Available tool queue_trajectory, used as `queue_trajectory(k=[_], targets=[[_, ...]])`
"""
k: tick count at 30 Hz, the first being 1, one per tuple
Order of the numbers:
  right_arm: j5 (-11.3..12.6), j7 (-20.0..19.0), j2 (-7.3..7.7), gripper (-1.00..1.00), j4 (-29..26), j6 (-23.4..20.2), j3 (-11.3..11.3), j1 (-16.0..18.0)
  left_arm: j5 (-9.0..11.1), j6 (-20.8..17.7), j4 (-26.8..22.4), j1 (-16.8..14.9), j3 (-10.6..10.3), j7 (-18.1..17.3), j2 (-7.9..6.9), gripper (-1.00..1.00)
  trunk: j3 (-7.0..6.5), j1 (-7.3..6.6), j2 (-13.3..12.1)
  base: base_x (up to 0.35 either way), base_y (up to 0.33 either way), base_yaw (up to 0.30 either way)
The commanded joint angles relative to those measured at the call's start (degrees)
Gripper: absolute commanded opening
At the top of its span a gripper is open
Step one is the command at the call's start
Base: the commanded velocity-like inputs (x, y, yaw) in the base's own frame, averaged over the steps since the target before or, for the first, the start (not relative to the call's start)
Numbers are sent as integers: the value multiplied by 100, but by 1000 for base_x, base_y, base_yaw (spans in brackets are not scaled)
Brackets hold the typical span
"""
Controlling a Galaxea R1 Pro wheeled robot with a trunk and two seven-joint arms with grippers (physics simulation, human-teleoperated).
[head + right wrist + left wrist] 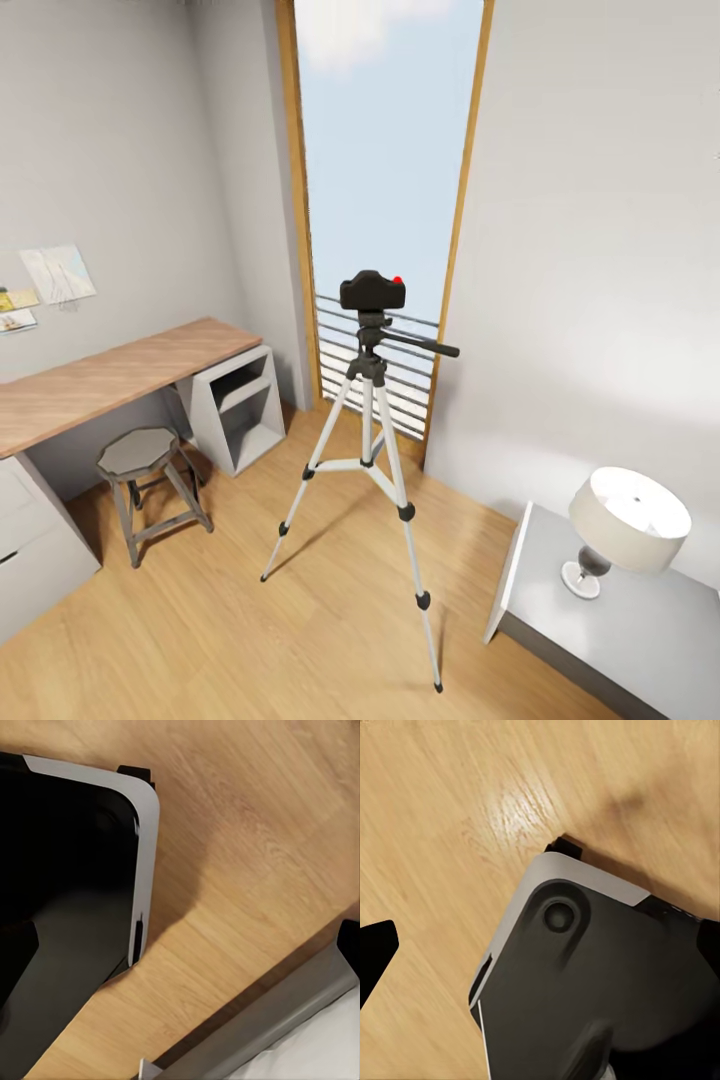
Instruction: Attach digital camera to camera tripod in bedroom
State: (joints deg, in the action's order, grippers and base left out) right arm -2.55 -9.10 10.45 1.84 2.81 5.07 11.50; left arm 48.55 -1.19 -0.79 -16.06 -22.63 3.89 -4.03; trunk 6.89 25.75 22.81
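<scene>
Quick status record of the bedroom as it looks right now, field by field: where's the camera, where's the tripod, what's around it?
digital camera: black, red button on top, sitting on the tripod head
camera tripod: standing upright on the wood floor, legs spread, before the tall window
pan handle: sticks out to the picture's right
stool: grey, beside the desk
lamp: on a grey table, lower right
grippers: state cannot be told from the wrist views

No legible writing anywhere: the papers (57,273) pinned to the grey wall above the wood-topped surface (110,380) carry only faint, unreadable marks, and the digital camera (373,291) on the camera tripod (368,440) bears no readable brand.
</scene>
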Motion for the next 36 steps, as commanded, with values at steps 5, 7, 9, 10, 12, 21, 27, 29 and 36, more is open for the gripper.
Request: queue_trajectory(k=[5, 7, 9, 10, 12, 21, 27, 29, 36], targets=[[-26, 1, -1, 100, 19, 22, 43, 10, 41, -13, -8, -2, -48, 24, -1, 100, -35, 3, 11, 0, 0, 0], [-26, 6, 0, 100, 19, 21, 44, 10, 41, -13, -8, -2, -48, 24, -1, 100, -53, 3, 11, 0, 0, 0], [-26, 12, 0, 100, 19, 19, 45, 10, 41, -13, -8, -2, -48, 24, -1, 100, -72, 3, 11, 0, 0, 0], [-26, 12, 0, 100, 19, 19, 45, 10, 41, -13, -8, -2, -48, 24, -1, 100, -81, 3, 11, 0, 0, 0], [-26, 19, -2, 100, 20, 14, 46, 10, 41, -13, -8, -2, -48, 24, -1, 100, -99, 3, 11, 0, 0, 0], [-26, 40, -3, 100, 19, 10, 46, 10, 41, -13, -8, -2, -48, 25, -2, 100, -182, 3, 11, 0, 0, 0], [-26, 47, -4, 100, 19, 11, 42, -6, 41, -13, -8, -2, -48, 25, -1, 100, -238, 3, 11, 0, 0, 0], [-26, 51, -2, 100, 19, 13, 40, -10, 41, -13, -8, -2, -48, 25, -1, 100, -256, 3, 11, 0, 0, 0], [-30, 50, -5, 100, 19, 18, 42, -15, 41, -13, -8, -2, -48, 24, -3, 100, -321, 3, 11, 0, 0, 0]])
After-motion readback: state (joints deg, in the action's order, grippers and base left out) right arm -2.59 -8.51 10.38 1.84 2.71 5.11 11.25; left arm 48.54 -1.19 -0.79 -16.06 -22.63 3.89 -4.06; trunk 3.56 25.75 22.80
